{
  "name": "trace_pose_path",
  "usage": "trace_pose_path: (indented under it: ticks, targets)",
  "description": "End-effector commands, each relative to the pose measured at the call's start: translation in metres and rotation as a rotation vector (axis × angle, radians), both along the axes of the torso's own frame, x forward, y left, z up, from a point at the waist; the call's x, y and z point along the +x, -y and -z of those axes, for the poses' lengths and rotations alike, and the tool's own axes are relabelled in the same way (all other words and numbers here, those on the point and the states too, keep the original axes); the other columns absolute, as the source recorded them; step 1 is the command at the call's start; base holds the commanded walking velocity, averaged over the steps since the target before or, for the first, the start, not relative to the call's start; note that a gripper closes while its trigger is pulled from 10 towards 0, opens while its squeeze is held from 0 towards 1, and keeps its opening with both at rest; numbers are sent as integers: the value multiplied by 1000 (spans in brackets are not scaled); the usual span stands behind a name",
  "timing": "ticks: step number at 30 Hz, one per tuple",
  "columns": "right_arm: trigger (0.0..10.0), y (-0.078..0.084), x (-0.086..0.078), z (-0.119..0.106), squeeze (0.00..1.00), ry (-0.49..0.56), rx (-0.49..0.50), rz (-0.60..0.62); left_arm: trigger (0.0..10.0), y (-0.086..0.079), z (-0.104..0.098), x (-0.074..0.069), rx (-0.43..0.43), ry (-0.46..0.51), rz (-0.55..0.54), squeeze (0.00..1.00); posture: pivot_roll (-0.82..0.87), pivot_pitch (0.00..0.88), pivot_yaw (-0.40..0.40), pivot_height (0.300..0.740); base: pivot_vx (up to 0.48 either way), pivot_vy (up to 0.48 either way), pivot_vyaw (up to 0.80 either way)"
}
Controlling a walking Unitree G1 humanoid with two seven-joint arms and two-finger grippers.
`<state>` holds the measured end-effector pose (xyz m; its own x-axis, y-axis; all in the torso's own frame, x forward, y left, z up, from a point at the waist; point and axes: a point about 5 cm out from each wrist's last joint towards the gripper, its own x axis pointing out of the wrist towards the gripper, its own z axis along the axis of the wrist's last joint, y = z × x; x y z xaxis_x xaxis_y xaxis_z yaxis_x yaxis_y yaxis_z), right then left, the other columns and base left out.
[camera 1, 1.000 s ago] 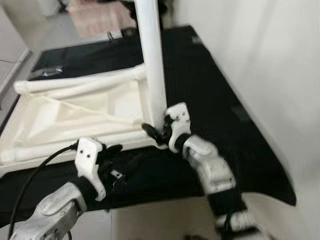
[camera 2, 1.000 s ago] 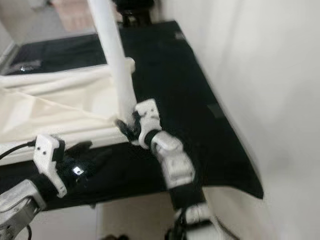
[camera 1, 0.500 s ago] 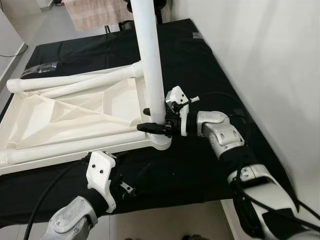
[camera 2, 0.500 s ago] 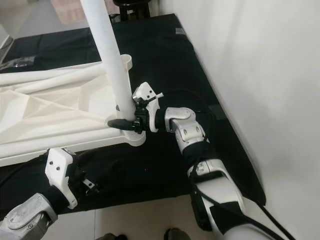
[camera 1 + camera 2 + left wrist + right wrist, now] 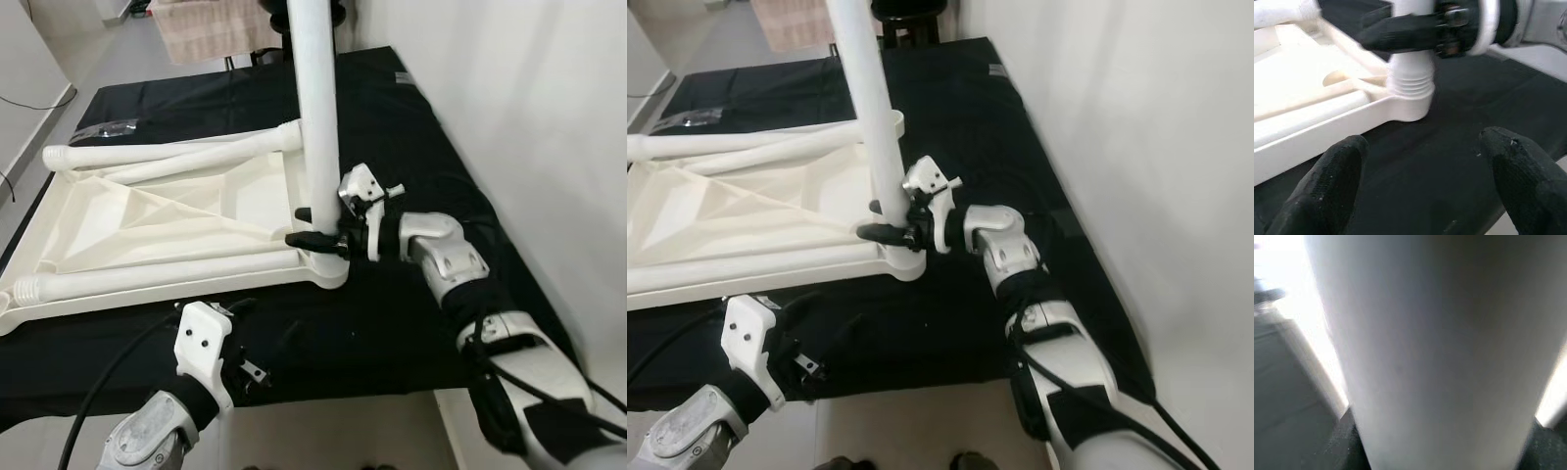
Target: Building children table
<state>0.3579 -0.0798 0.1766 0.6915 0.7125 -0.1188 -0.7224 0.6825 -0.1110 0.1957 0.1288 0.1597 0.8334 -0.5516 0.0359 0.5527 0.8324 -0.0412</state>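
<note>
You are at the step of fixing a leg into the table, and it is the right gripper [image 5: 315, 227] that does the work: its two black fingers are closed around the upright white leg [image 5: 316, 108] just above the threaded end, which sits in the corner socket [image 5: 1409, 100] of the tabletop [image 5: 147, 220]. The tabletop lies upside down on the black cloth [image 5: 411, 127], its ribbed underside facing up, with three more legs [image 5: 167, 157] lying flat, two along its far side and one along its near side. In the left wrist view the grooves of the thread show above the socket, so I judge the leg is not yet fully seated. The next move, in my opinion, calls for turning the leg further while you keep it straight; if it leans, the thread may jam. Your left gripper [image 5: 1425, 186] hovers low over the cloth near the front edge, close to this same corner, with the fingers spread apart and holding nothing. You could use it to press the tabletop down, because the light plastic may rotate together with the leg. The cloth covers a low surface that stands against a white wall [image 5: 529, 117] on your right; beyond it there is a grey floor [image 5: 98, 49], a towel [image 5: 211, 29] hanging at the far end, and a small clear plastic bag [image 5: 103, 130] on the cloth at the far left
</note>
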Motion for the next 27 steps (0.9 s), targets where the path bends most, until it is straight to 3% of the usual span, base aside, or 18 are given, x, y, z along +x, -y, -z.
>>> trace_pose_path:
  ticks: [1, 2, 4, 10, 11, 13, 14, 15, 16, 17, 18, 20, 21, 22, 23, 24, 25, 27]
  targets:
    - [0, 6, -6, 33, 0, -161, -118, 111, 10000, -2, 3, 0, 3, -11, -2, 0, -28, 144, 3, 740, 0, 0, 0]
    - [0, -2, -31, 46, 0, -143, -100, 284, 10000, -3, 4, 1, 6, -7, 2, 0, -41, 143, 32, 740, 0, 0, 0]
    - [0, -5, -44, 48, 0, -112, -101, 372, 10000, -4, 4, 3, 16, -2, 11, 0, -59, 122, 57, 740, 0, 0, 0]
    - [0, -5, -37, 45, 0, -52, -113, 380, 10000, -5, 7, 8, 5, -9, 34, 0, -43, 100, 46, 740, 0, 0, 0]
    - [1176, -8, -36, 46, 0, -53, -116, 349, 10000, -5, 8, 8, 3, -8, 37, 0, -40, 93, 42, 740, 0, 0, 0]
    - [1176, -8, -36, 46, 0, -53, -116, 349, 10000, -5, 8, 8, 3, -8, 37, 0, -40, 93, 42, 740, 0, 0, 0]
    - [10000, -10, -36, 46, 0, -54, -120, 324, 10000, -4, 8, 9, 3, -6, 39, 0, -40, 93, 42, 740, 0, 0, 0]
    - [10000, -10, -36, 46, 0, -54, -120, 324, 10000, -4, 8, 9, 3, -6, 39, 0, -40, 93, 42, 740, 0, 0, 0]
    - [10000, -16, -32, 35, 1000, -50, -17, 186, 10000, -4, 8, 10, -5, 0, 27, 0, -26, 82, 36, 740, 0, 0, 0]
    - [10000, -19, -28, 20, 1000, -44, 101, 36, 10000, -3, 9, 11, -13, 6, 17, 0, -23, 80, 33, 740, 0, 0, 0]
    - [10000, -19, -28, 20, 1000, -44, 101, 36, 10000, -3, 9, 11, -13, 6, 17, 0, -23, 80, 33, 740, 0, 0, 0]
    - [10000, -13, -25, -9, 1000, 8, 203, -176, 10000, -2, 9, 13, -24, 11, 9, 0, -20, 74, 28, 740, 0, 0, 0]
    - [10000, -13, -25, -9, 1000, 8, 203, -176, 10000, -2, 9, 13, -24, 11, 9, 0, -20, 74, 28, 740, 0, 0, 0]
    - [10000, -7, -17, -16, 247, 11, 197, -248, 10000, -1, 10, 13, -27, 9, 17, 0, -18, 71, 23, 740, 0, 0, 0]
    - [10000, -7, -17, -16, 247, 11, 197, -248, 10000, -1, 10, 13, -27, 9, 17, 0, -18, 71, 23, 740, 0, 0, 0]
    - [10000, -2, -12, -21, 0, 17, 183, -292, 10000, 0, 10, 14, -31, 7, 28, 0, -19, 66, 22, 740, 0, 0, 0]
    - [10000, -2, -12, -21, 0, 17, 183, -292, 10000, 0, 10, 14, -31, 7, 28, 0, -19, 66, 22, 740, 0, 0, 0]
    - [10000, 4, 1, -27, 0, -31, 147, -441, 10000, 3, 12, 15, -41, -3, 54, 0, -12, 66, 24, 740, 0, 0, 0]
